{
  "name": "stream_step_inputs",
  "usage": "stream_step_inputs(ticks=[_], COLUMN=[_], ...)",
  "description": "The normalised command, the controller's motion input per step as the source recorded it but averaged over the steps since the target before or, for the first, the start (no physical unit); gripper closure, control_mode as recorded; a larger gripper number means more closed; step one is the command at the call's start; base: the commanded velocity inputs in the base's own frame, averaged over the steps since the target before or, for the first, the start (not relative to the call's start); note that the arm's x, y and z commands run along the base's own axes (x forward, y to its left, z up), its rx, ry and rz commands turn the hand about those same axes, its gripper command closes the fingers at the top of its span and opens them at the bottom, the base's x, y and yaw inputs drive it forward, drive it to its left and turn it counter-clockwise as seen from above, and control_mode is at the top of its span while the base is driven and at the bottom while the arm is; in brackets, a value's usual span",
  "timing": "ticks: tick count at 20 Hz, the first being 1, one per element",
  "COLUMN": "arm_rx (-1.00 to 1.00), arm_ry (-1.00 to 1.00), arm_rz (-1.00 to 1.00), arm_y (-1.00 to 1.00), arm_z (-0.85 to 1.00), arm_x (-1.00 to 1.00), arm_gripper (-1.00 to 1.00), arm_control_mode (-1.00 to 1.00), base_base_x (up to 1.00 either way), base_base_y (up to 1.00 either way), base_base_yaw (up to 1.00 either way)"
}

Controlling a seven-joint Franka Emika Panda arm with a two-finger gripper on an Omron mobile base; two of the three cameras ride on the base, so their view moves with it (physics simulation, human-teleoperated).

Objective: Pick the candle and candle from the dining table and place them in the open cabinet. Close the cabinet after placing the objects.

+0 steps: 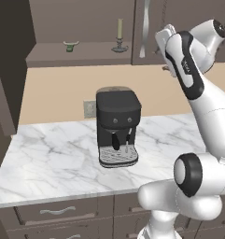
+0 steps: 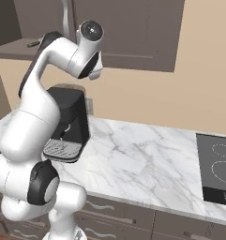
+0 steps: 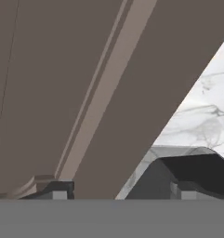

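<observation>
Left base view: the open cabinet sits above and behind the coffee machine, which stands on the marble desk. On its shelf I count one candle, olive-beige on a dark dish base, up and slightly right of the machine, and one small green bowl up and left of it. The second candle I cannot find. The arm's wrist is raised right of the candle, beside the cabinet door and its silver handle; the fingers are hidden here.

Right base view: the arm arches over the coffee machine, the wrist close under the closed cabinet front. One cooktop lies far right of the machine.

Hand view: the two fingers stand apart with nothing between them, facing a brown door panel, the machine's top just beyond.

The step looks like working around the door. Keep the wrist clear of the panel edge, avoid sweeping the shelf, and press the door squarely rather than glancing off.
</observation>
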Motion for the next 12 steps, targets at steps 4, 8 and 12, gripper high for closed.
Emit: stream_step_inputs(ticks=[4,8,12], arm_rx=[0.0,0.0,0.0], arm_ry=[0.0,-0.03,-0.04], arm_rz=[-0.07,-0.02,0.0], arm_y=[0.16,0.05,0.24], arm_z=[-0.15,-0.23,-0.07], arm_x=[0.62,0.22,-0.12], arm_gripper=[-1.0,-1.0,-1.0], arm_control_mode=[-1.0,-1.0,-1.0], base_base_x=[0.0,0.0,0.0], base_base_y=[0.0,0.0,0.0], base_base_yaw=[0.0,0.0,0.0])
